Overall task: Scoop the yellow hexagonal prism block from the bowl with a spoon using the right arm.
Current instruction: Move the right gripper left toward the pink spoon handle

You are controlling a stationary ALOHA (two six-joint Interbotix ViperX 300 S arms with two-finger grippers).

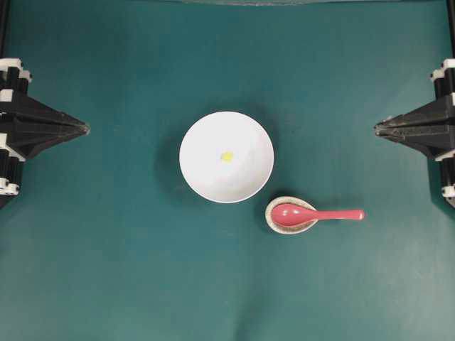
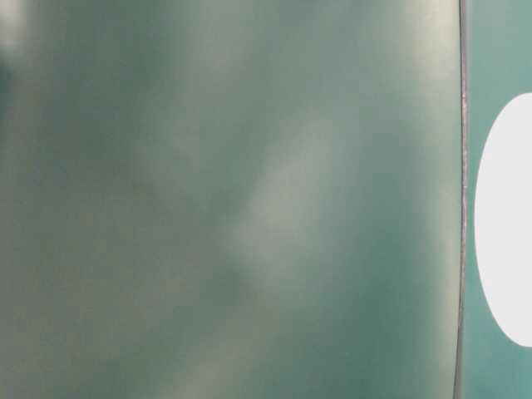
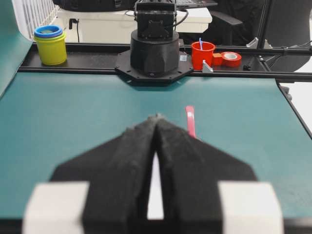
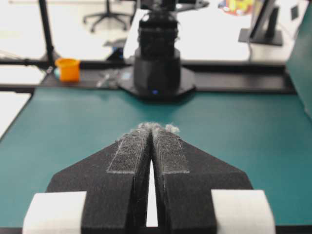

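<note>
In white bowl (image 1: 206, 177), yellow block (image 1: 226, 156)

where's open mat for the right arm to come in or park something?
Free: the teal mat between the right gripper and the pink-red glossy spoon, plus the whole near strip and the far strip. Crowded: the centre, where the round white bowl nearly meets the speckled beige spoon rest.

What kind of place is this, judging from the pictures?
Probably a robotics lab: two black arms face each other across a green table, and behind it stand an office chair and a monitor.
</note>
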